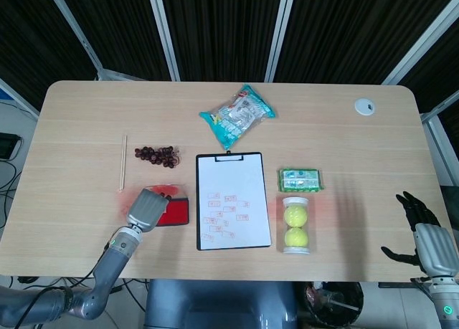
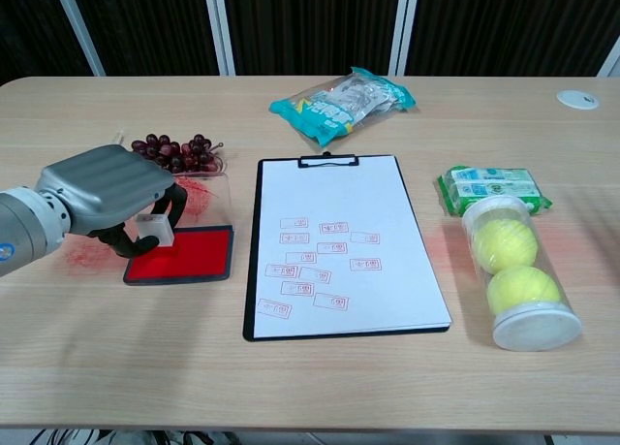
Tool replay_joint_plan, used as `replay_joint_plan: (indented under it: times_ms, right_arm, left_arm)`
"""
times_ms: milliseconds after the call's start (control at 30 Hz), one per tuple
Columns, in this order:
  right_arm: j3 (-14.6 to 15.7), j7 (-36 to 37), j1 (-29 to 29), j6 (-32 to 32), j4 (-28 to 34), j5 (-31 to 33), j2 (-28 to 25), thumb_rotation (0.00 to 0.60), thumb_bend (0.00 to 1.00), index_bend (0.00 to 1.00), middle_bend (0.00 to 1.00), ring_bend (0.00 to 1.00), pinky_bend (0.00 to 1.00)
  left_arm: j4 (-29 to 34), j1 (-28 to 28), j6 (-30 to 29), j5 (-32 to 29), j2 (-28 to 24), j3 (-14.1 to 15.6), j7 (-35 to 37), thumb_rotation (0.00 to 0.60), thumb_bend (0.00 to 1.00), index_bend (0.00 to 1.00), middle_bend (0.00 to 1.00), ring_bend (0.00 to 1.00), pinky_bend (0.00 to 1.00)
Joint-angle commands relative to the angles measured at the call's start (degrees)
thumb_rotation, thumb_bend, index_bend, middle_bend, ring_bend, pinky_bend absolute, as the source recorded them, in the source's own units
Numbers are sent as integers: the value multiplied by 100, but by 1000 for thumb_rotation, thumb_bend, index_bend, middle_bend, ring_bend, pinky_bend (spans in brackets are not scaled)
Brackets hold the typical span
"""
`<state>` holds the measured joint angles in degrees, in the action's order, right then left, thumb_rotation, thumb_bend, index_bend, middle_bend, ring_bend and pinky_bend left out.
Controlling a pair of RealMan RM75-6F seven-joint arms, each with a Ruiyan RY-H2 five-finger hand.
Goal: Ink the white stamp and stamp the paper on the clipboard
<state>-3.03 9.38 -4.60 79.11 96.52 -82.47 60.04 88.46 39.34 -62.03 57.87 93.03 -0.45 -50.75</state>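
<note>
Currently at the inking step: white stamp (image 2: pixel 155 226) gripped in the curled fingers of the left hand (image 2: pixel 114 187), at the red ink pad (image 2: pixel 184 254); next, by judgement, a carry rightward to the clipboard (image 2: pixel 339 244) paper; right hand (image 1: pixel 422 231) idle, fingers spread, empty.

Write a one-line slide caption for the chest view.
Left robot hand holds the white stamp over the red ink pad, beside a clipboard of stamped paper.

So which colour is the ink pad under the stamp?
Red ink pad, in a dark frame; clearest in the chest view.
</note>
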Motion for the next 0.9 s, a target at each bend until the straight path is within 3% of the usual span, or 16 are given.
replay_joint_plan:
  times_ms: [33,367,733,900]
  right_arm:
    - [0,0,1,4,-1,-2,0,600,152,0,0,0,135]
    - [-3,7,5,7,7,3,-4,600,152,0,0,0,135]
    - [-3,46,1,-17,38,19,-11,600,151,0,0,0,135]
    - [-11,80,-12,-63,65,57,-16,600,152,0,0,0,135]
  left_arm:
    - [-10,-1,4,-5,-1,6,-1,600,418,672,725,945,1000]
    - [138,37,-60,20,-72,-72,-18,600,419,671,724,945,1000]
    - [1334,272,-317,-88,-619,-446,-438,600,418,671,723,945,1000]
    - [1772,503,-380,-335,-626,-622,-836,600,418,671,723,945,1000]
